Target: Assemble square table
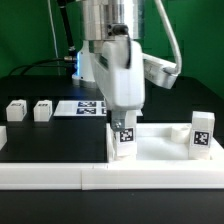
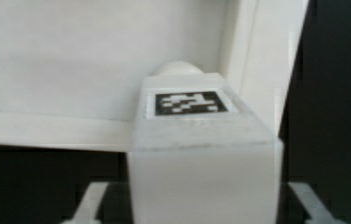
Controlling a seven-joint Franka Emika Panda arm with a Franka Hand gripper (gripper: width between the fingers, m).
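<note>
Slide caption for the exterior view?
Gripper holds a tagged white leg upright at the square panel's edge; two loose legs are apart, a third stands in the panel's corner.

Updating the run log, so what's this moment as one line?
gripper: shut on leg | leg: upright, at corner of square panel | seated in socket: cannot tell

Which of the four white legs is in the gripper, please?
The middle leg, clamped in the gripper; the two legs at the exterior view's left are free, and the right leg stands in the panel's corner.

Leg [image 2: 198, 170] and square panel [image 1: 160, 150] look smooth, matt white plastic.
</note>
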